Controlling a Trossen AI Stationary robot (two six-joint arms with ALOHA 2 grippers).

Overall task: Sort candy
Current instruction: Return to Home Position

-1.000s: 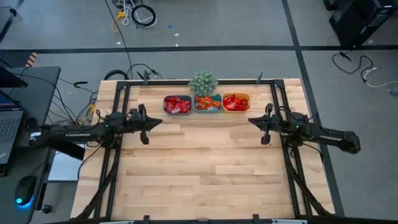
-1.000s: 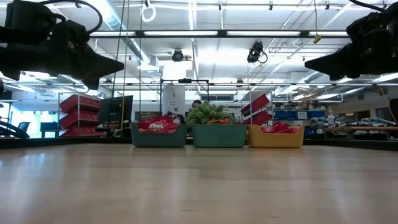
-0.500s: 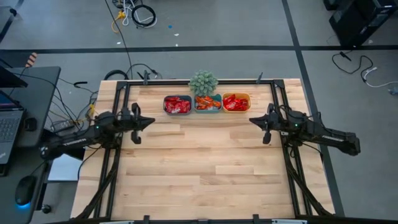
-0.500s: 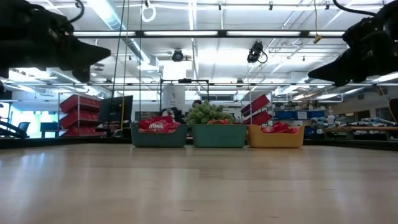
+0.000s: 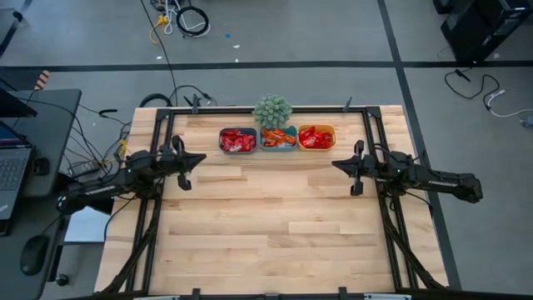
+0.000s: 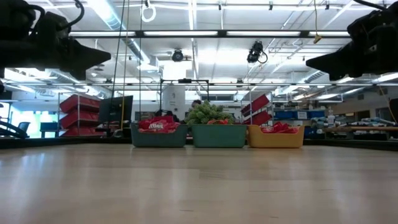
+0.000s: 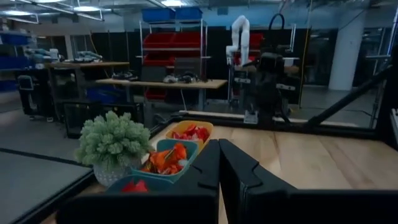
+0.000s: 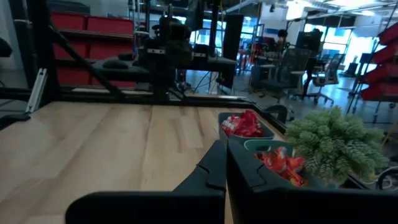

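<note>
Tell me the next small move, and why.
Probably pull the left gripper and right gripper back to rest: both are shut and empty above the table, the candy sits in the three trays at the far edge, no loose packet shows.

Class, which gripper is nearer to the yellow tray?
Right. The right gripper sits close beside the yellow tray, to its right; the left gripper lies beyond the teal tray and blue tray.
</note>
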